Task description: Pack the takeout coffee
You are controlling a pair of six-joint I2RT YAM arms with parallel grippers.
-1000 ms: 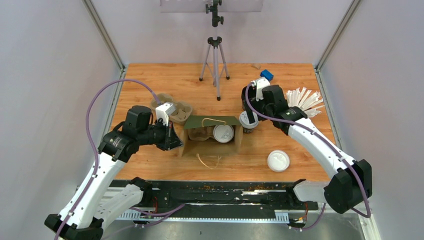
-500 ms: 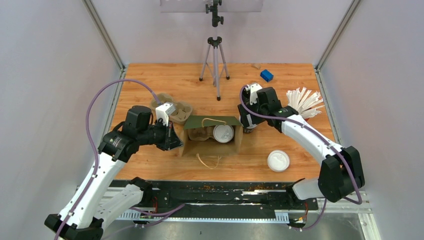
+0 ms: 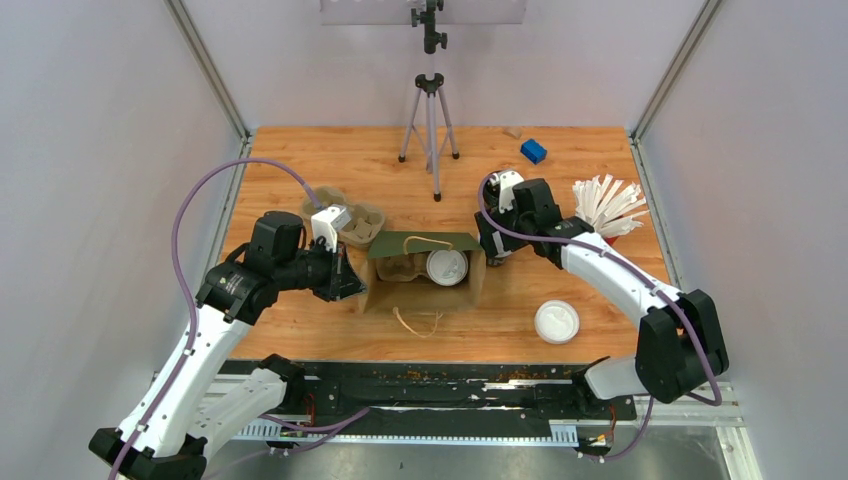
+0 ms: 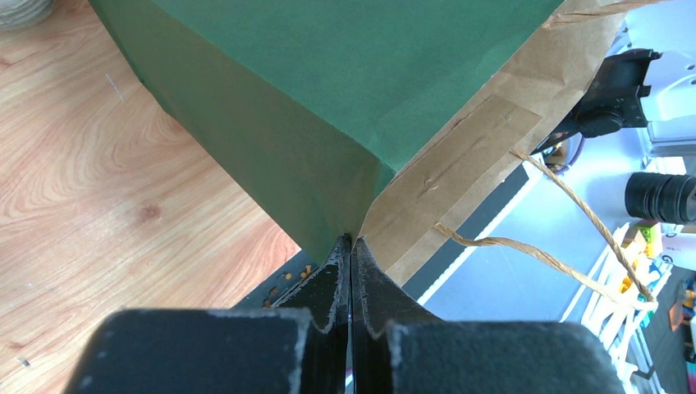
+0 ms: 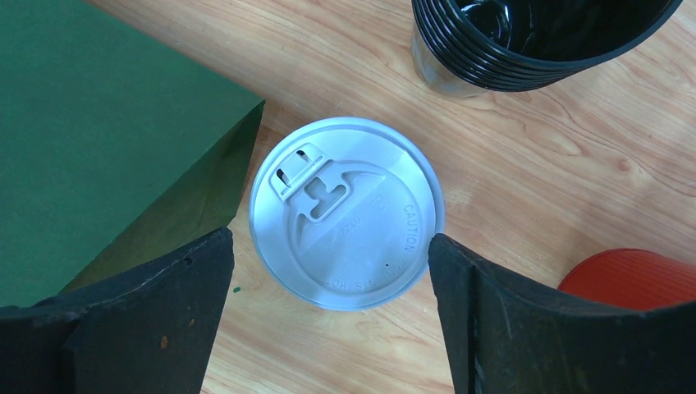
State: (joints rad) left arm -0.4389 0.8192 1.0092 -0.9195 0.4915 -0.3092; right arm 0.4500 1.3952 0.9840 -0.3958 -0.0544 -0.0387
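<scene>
beside the green bag (image 5: 98, 107), right gripper (image 5: 328, 242) straddles the lidded cup (image 5: 345, 213), jaws spread; it should close centred and gently. left gripper (image 4: 351, 246) pinches the bag's rim.

Clutter on the wooden table (image 3: 300, 160)
A green paper bag (image 5: 98, 123) stands left of the right claw (image 5: 328, 242), one edge at the tip of the left claw (image 4: 351, 246); a black stack of lidless cups (image 5: 533, 37) sits just ahead of the right claw, a red cup (image 5: 632, 275) on its right, a loose white lid (image 3: 556, 322) well behind.
</scene>
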